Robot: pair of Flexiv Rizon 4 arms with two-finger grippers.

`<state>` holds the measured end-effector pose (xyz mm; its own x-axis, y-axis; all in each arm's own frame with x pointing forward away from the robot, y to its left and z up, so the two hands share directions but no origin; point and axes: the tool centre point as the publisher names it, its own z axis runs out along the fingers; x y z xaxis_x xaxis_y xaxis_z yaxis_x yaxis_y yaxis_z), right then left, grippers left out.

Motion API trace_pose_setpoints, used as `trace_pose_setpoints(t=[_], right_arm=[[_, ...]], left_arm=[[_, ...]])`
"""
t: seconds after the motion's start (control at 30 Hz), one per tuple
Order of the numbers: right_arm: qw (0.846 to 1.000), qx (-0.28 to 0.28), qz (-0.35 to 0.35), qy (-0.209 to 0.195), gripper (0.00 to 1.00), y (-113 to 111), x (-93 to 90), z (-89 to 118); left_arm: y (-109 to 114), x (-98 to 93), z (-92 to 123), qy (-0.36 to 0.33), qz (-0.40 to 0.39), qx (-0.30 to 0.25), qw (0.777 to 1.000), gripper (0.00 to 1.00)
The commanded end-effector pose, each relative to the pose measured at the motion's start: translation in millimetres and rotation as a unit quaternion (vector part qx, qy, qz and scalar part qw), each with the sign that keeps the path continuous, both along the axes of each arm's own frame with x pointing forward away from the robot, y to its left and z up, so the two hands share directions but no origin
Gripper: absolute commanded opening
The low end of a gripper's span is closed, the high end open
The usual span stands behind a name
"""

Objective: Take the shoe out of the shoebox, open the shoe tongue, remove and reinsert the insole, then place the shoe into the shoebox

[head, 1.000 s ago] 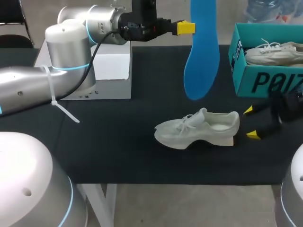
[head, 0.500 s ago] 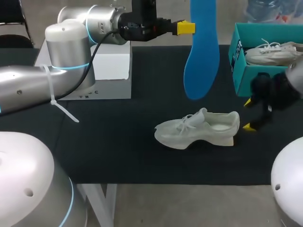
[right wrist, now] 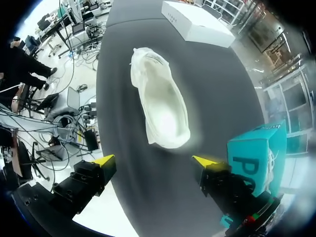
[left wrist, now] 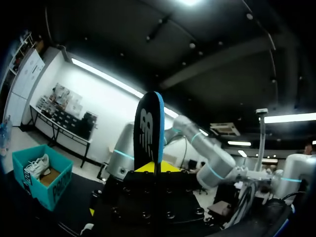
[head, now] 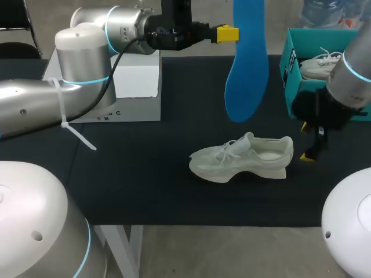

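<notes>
Upper right: teal shoebox [head: 288, 75] with a second white shoe [head: 316, 65] inside. Centre: white shoe [head: 243, 157] out on the cloth, toe leftward. Top middle: blue insole [head: 247, 75] hanging, pinched by left gripper [head: 232, 33]. Right of the heel: right gripper [head: 305, 142], fingers spread, empty; shifted up-left towards the box since before

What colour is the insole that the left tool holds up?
The insole is bright blue, best seen in the head view.
</notes>
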<state>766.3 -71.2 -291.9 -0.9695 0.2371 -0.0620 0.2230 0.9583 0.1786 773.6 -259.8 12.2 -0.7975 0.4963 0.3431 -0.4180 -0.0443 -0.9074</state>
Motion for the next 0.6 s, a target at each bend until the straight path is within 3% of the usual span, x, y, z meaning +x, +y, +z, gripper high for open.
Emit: trace_pose_setpoints(t=[0.03,0.3,0.6], right_arm=[[1.0,0.01,0.005,-0.004,1.0,-0.6,-2.0,-0.6],[1.0,0.01,0.02,0.01,1.0,4.7,0.3,2.3],[1.0,0.01,0.018,0.012,1.0,5.6,1.1,2.0]], left_arm=[[0.0,-0.7,-0.4,0.0,0.001,-0.001,1.0,0.0],[1.7,-7.2,1.4,-0.007,0.017,0.007,1.0,0.0],[7.3,-38.8,9.9,0.014,0.001,-0.003,1.0,0.0]])
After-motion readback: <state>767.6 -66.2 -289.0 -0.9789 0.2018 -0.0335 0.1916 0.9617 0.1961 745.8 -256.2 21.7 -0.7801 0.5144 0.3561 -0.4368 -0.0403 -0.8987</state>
